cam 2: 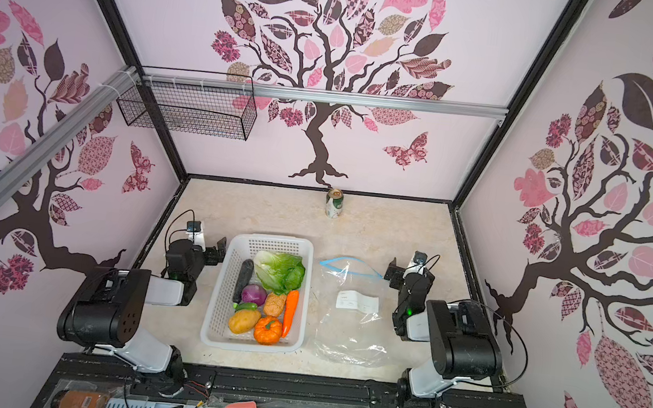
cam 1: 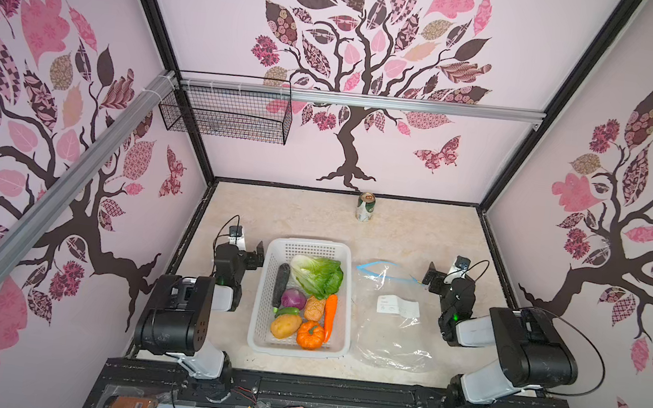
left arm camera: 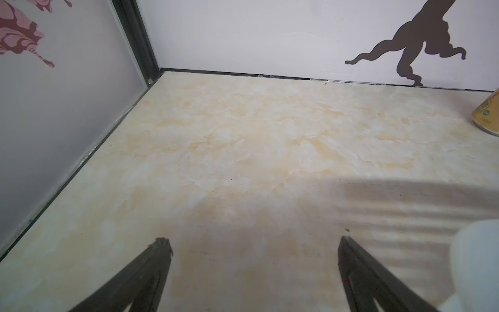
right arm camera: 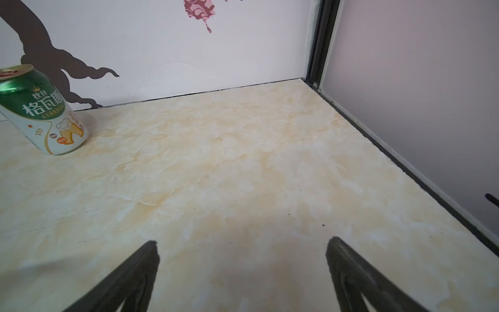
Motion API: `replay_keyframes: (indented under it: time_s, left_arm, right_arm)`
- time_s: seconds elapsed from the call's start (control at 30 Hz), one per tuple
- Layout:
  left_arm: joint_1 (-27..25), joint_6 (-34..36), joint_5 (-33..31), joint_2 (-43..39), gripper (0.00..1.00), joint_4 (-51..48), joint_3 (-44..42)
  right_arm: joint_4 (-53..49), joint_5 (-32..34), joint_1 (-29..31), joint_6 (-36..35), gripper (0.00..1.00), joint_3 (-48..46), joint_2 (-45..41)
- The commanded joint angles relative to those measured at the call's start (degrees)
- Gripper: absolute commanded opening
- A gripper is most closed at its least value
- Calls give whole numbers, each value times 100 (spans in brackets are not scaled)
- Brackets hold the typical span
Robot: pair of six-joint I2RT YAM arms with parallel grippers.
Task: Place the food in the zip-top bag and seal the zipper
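The food (cam 1: 308, 295) lies heaped in a white perforated basket (cam 1: 295, 351) in the middle of the table (cam 1: 418, 232). The lettuce (cam 1: 318, 275) fills the far end, and the pumpkin (cam 1: 311, 334) and potato (cam 1: 285, 326) sit at the near end. The cucumber (cam 1: 281, 283) and carrot (cam 1: 329, 316) lie lengthwise along the two side walls. None of it is in the zip-top bag (cam 1: 393, 334) yet.

That bag lies flat just beside the basket, on its right, with its white label (cam 1: 397, 306) facing up. Its long axis runs from me toward the back wall, and its mouth is at the far end. The zipper (cam 1: 382, 266) there looks parted, curving across from near the basket's far corner toward my right arm. I cannot make out the slider.

My left claw (cam 1: 260, 252) hangs just beside the basket's far left corner with its fingers (left arm camera: 162, 251) spread wide and nothing between them. My right claw (cam 1: 432, 273) is just off the right end of the zipper, equally wide apart and empty. Both wrist views look past everything at bare table and a drink can (right arm camera: 43, 110) by the back wall.

So the vegetables lie to the right of my left claw and a little nearer me, which makes that arm the closer one for picking. The right arm is better placed to lift and hold the bag's mouth. I judge that the mouth must be raised first, since flat film will not take a lettuce.
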Motion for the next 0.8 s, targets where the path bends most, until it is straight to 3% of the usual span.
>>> replay_keyframes:
  time_s: [0.0, 0.33, 0.53, 0.77]
  left_arm:
    - [-1, -8, -8, -30, 99, 66, 20]
    - [25, -20, 28, -34, 99, 53, 22]
    - [-226, 47, -462, -59, 99, 10, 28]
    - [-192, 20, -398, -63, 99, 12, 22]
  right_arm:
    - [75, -11, 20, 43, 99, 113, -74]
    - [75, -6, 14, 38, 99, 119, -73]
    - [70, 1, 18, 43, 100, 138, -55]
    - [56, -3, 18, 43, 99, 147, -57]
